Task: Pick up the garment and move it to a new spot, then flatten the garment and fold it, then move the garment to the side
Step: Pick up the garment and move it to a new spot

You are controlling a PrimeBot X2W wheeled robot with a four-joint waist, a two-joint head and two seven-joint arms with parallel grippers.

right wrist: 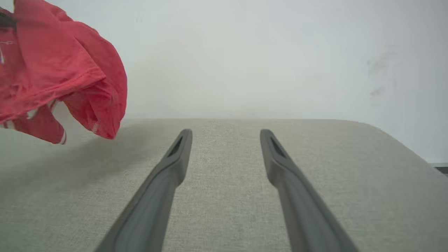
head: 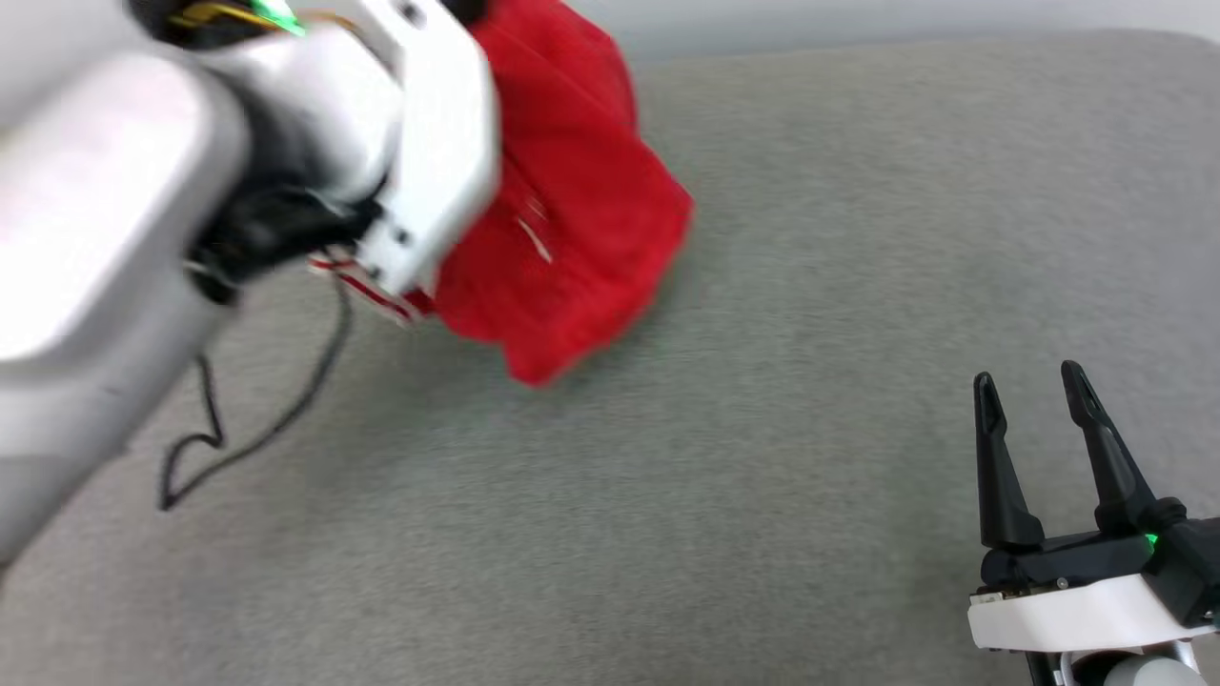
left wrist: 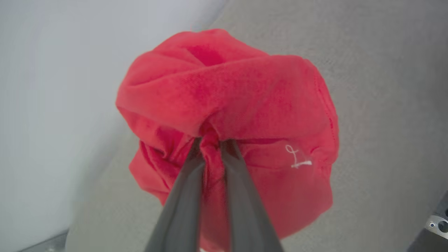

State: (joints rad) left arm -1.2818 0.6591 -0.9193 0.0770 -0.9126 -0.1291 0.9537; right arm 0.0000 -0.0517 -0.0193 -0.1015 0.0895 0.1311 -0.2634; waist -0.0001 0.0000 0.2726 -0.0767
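Working over a grey fabric bench [head: 762,429] against a pale wall [right wrist: 245,52]. Dangling the garment [head: 572,219], bunched, above the far left corner, left gripper [left wrist: 211,141] pinching a red fold. Hovering right gripper [head: 1026,373] spread wide, empty, near the front right corner. Trailing a black cable [head: 319,376] by the left edge.

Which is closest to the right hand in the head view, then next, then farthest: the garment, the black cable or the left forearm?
From the right hand:
1. The garment, lifted, up and to its left.
2. The black cable, hanging farther left.
3. The left forearm, at the far left edge.
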